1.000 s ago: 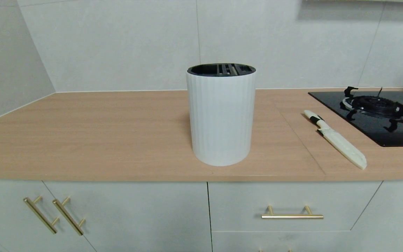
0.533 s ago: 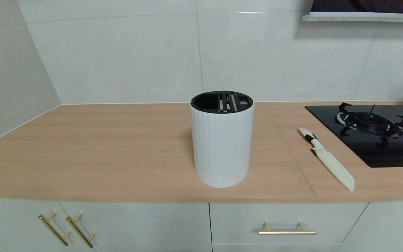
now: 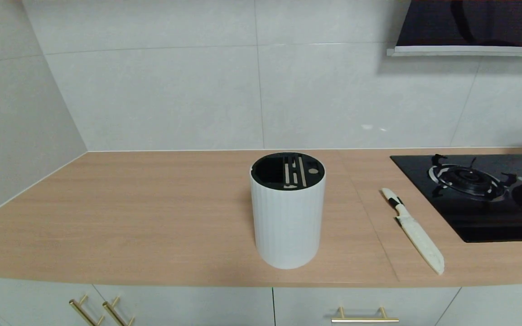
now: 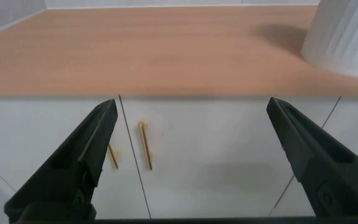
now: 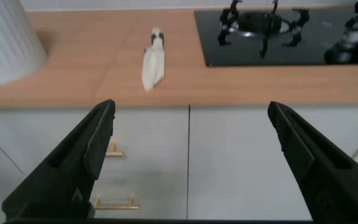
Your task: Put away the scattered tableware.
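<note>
A white ribbed cylindrical knife holder (image 3: 287,213) with a black slotted top stands near the front of the wooden counter (image 3: 152,213); its base shows in the left wrist view (image 4: 344,34) and its side in the right wrist view (image 5: 5,40). A white knife (image 3: 413,231) with a black-banded handle lies flat to the holder's right, blade toward the counter edge, also seen as the knife (image 5: 153,59). My left gripper (image 4: 191,155) hangs open in front of the cabinet doors, below counter level. My right gripper (image 5: 191,155) is open too, low before the cabinets, nothing between its fingers.
A black gas hob (image 3: 474,190) with pan supports occupies the counter's right end, hob (image 5: 278,31). A range hood (image 3: 469,31) hangs above it. Tiled walls close the back and left. Cabinet fronts with brass handles (image 4: 145,146) lie below the counter edge.
The head camera has risen and tilted, so the whole scene sits lower in the picture and the holder's top shows more. Holder and knife have not moved on the counter.
</note>
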